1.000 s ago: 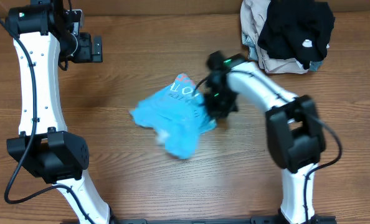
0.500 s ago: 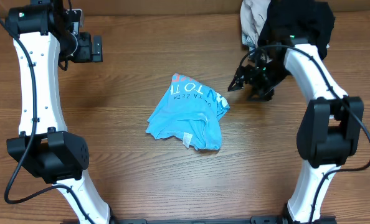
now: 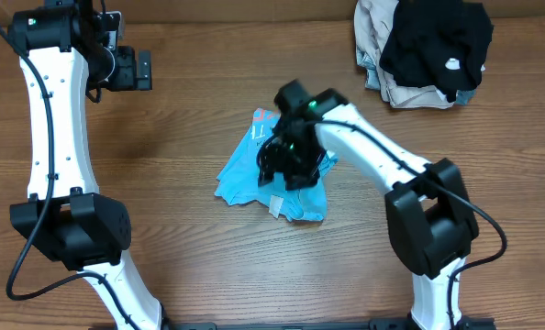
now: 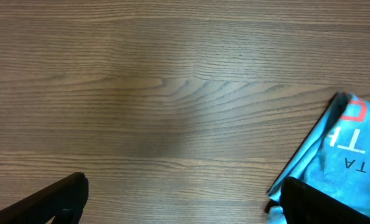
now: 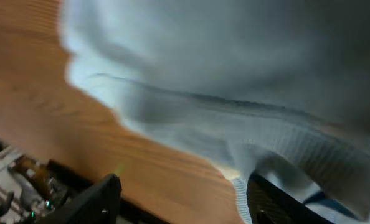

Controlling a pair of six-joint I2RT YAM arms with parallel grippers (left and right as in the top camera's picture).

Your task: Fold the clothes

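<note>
I have the blue shirt (image 3: 243,180) crumpled about mid-table (image 3: 217,275), not folded. Red and dark lettering shows at its 12 o'clock end, and there's a white tag (image 3: 275,205) at its 6 o'clock edge. The right gripper (image 3: 286,172) is just above the shirt, roughly at its middle. My right wrist feed is blurred, but both fingers (image 5: 94,199) stand wide apart with pale cloth filling the frame above them, and I see nothing pinched between them. The left gripper (image 3: 133,70) hangs at 10 o'clock from the shirt, well apart from it. On the left wrist feed its fingers (image 4: 54,199) are spread wide with bare wood between them, holding nothing. The shirt's corner just shows at 4 o'clock of that frame. The pile of clothes (image 3: 424,46), black garment on top of beige ones, lies at 1 o'clock from the shirt, well apart from it.
</note>
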